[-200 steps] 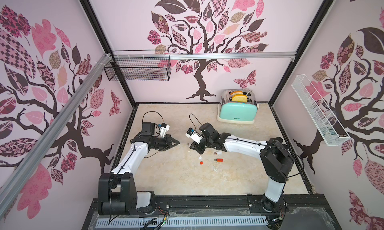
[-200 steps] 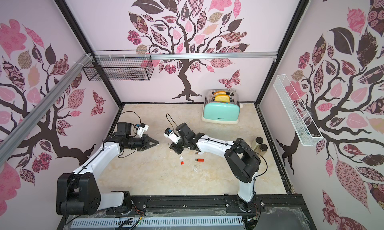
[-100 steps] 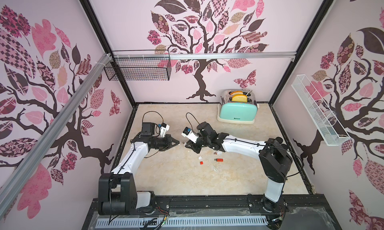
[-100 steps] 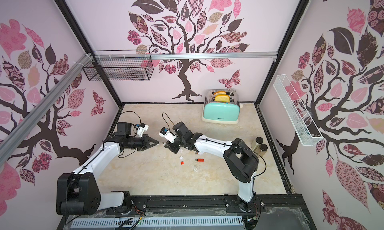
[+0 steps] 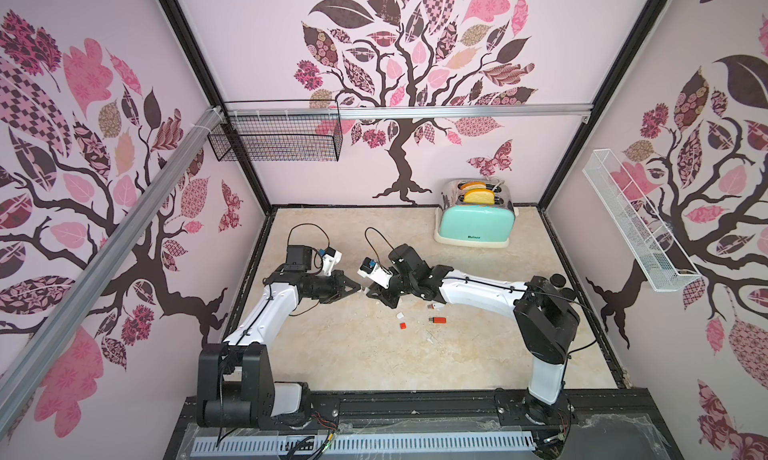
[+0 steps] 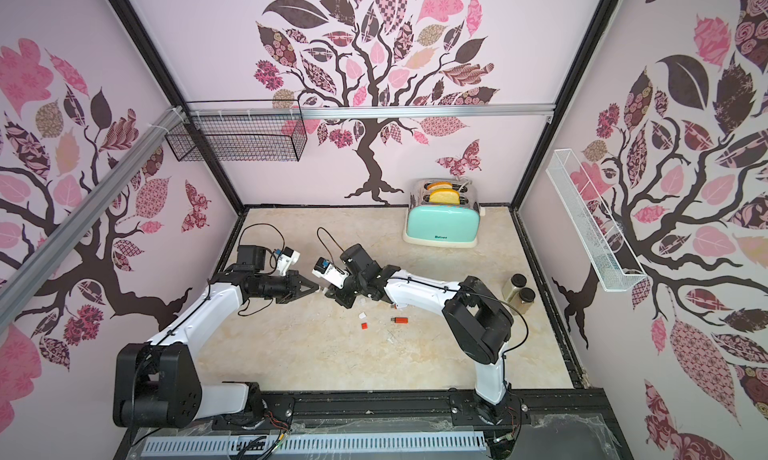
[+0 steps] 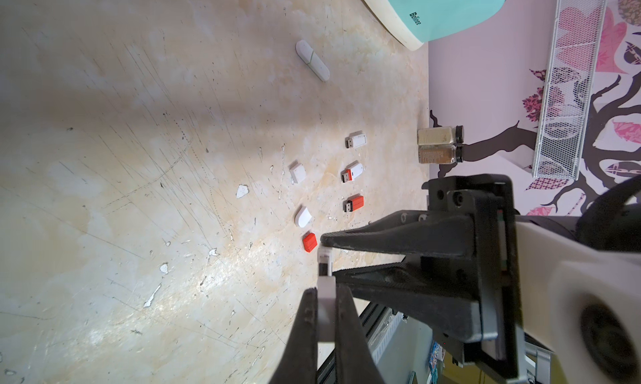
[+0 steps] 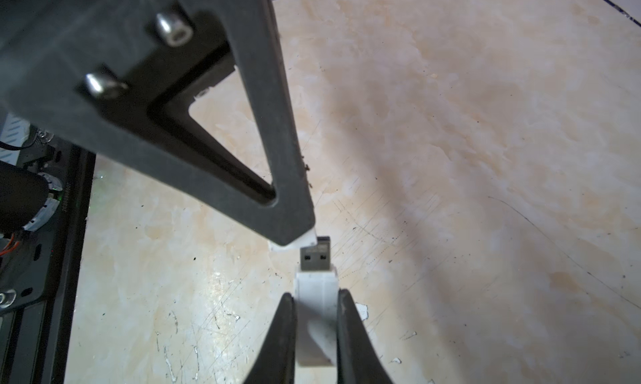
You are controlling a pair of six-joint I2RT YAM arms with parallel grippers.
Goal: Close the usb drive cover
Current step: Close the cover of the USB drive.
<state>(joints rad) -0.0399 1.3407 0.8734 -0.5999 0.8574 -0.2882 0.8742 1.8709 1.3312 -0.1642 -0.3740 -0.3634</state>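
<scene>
My left gripper [image 7: 326, 290] is shut on a small white usb drive cover [image 7: 326, 297]. My right gripper [image 8: 315, 295] is shut on the white usb drive [image 8: 315, 281], whose bare metal plug [image 8: 315, 258] points at the cover [image 8: 305, 242]. The plug's tip is right at the cover's mouth. It has not gone in yet. In both top views the left gripper [image 5: 358, 288] and the right gripper [image 5: 372, 292] meet tip to tip over the left middle of the table, a little above it.
Several loose drives and caps lie on the table beyond the grippers: a red cap [image 7: 309, 242], a white cap [image 7: 303, 216], a red drive [image 7: 353, 204], a long white closed drive [image 7: 312, 60]. A mint toaster [image 5: 476, 217] stands at the back. Two spice jars [image 6: 517, 287] stand by the right wall.
My right gripper has carried the drive leftward until its plug reaches the cover in my left gripper. The left arm has stayed still.
</scene>
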